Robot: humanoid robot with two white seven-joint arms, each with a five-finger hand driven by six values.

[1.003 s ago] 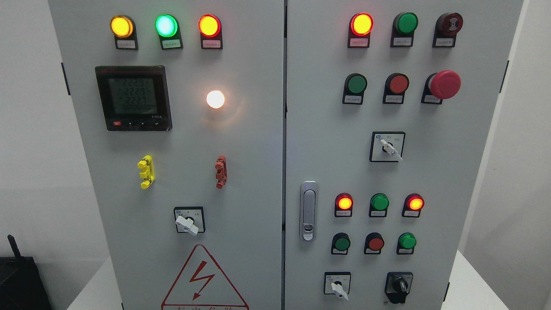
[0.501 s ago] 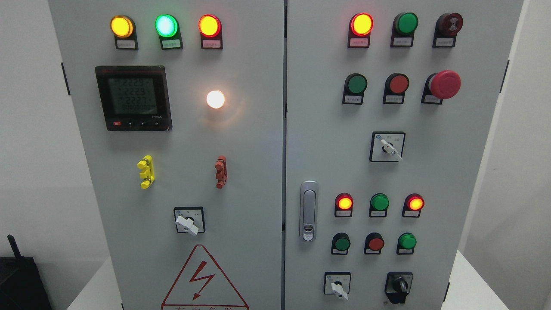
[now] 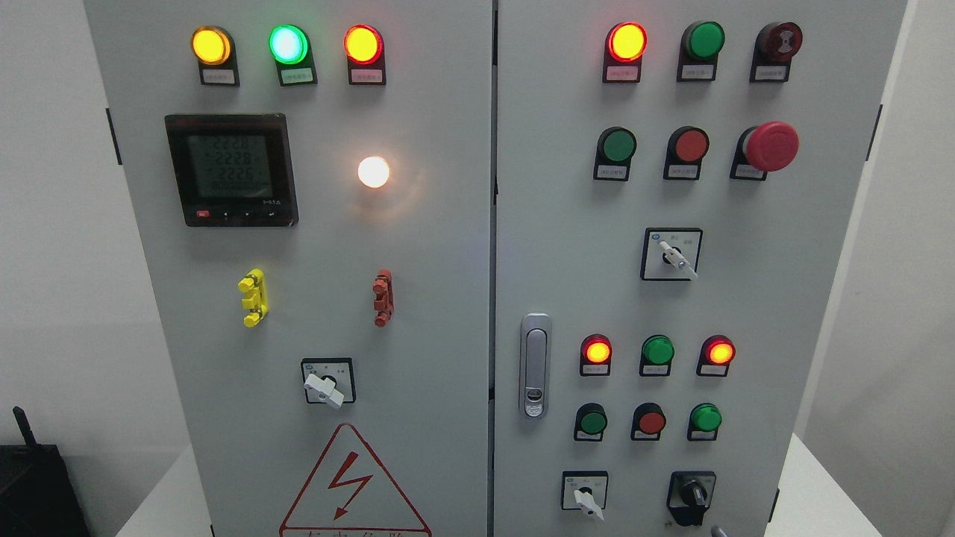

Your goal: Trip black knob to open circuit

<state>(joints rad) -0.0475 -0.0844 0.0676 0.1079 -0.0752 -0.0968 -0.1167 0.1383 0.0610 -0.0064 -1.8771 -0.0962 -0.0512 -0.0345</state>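
Note:
The black knob [image 3: 692,494] sits at the lower right of the grey cabinet's right door [image 3: 567,246], on a black base, with its handle pointing roughly straight down. A small grey tip of my right hand [image 3: 718,532] pokes in at the bottom edge, just below and right of the knob and apart from it. Too little of the hand shows to tell its state. My left hand is out of view.
A white selector switch [image 3: 586,496] sits left of the black knob, under rows of lit lamps and buttons [image 3: 651,421]. Higher up are a red mushroom stop button [image 3: 771,146] and the door latch [image 3: 534,365]. The left door [image 3: 433,298] carries a meter [image 3: 231,169].
A grey tip of my right hand has come into view at the bottom edge below the black knob. The meter's digits have changed. The knob has not moved.

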